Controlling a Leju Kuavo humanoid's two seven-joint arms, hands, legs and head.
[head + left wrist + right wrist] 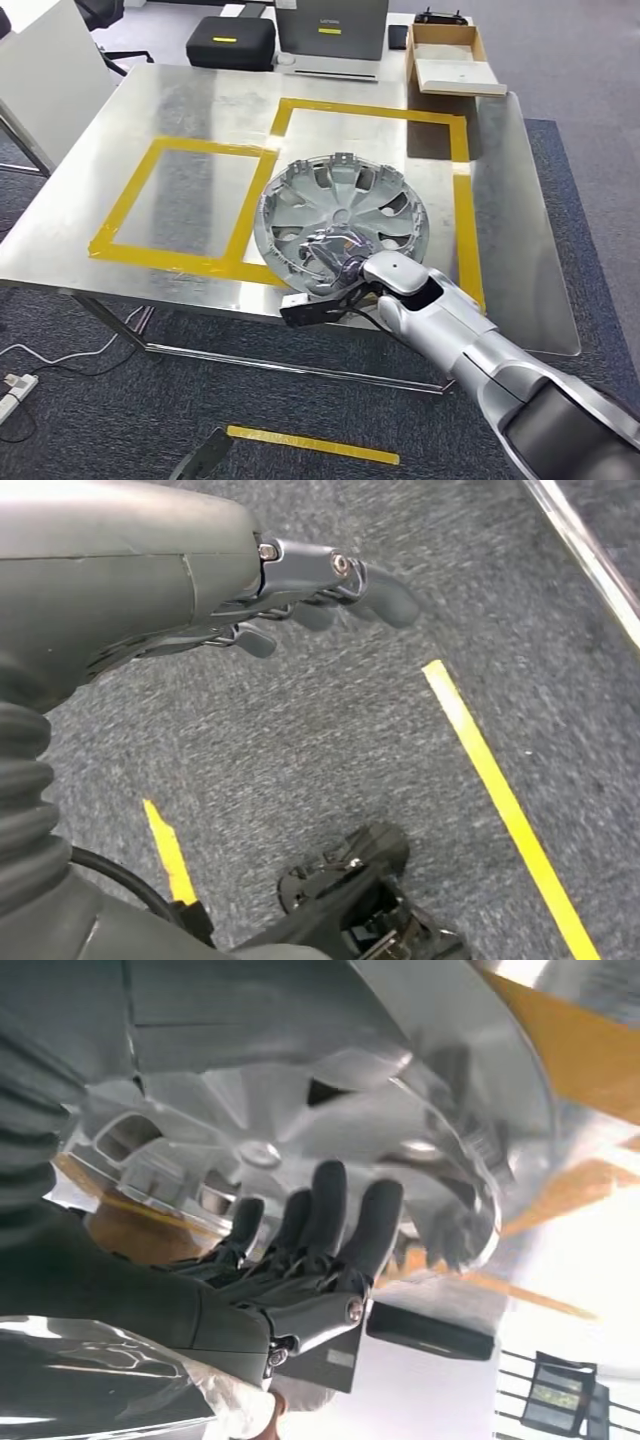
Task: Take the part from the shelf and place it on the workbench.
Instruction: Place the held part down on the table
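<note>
Hanging low beside the robot, the left hand [324,590] holds nothing, its dark fingers loosely extended above grey carpet [317,760] striped with yellow floor tape [506,800].

On the steel workbench [90,215], two outlines of yellow tape are laid out: a smaller square [162,205] toward the left and a larger one [453,130] toward the right. The silver wheel cover [343,215], the part to be delivered, sits tilted near the bench's front edge, just right of the tape line shared by the two squares, its far rim raised. The right hand [336,275] grips its near rim; seen from the wrist, the dark fingers [324,1220] lie pressed against the cover's inner face.

By this reading, the fetch from the shelf is finished and the carry nearly so. What remains is to lower the cover flat onto the bench, release it, and draw the arm clear. Whether its lower rim already touches the metal cannot be told.

Behind the bench stand a black case [230,42], a grey laptop [332,28] and an open cardboard box [449,60].
</note>
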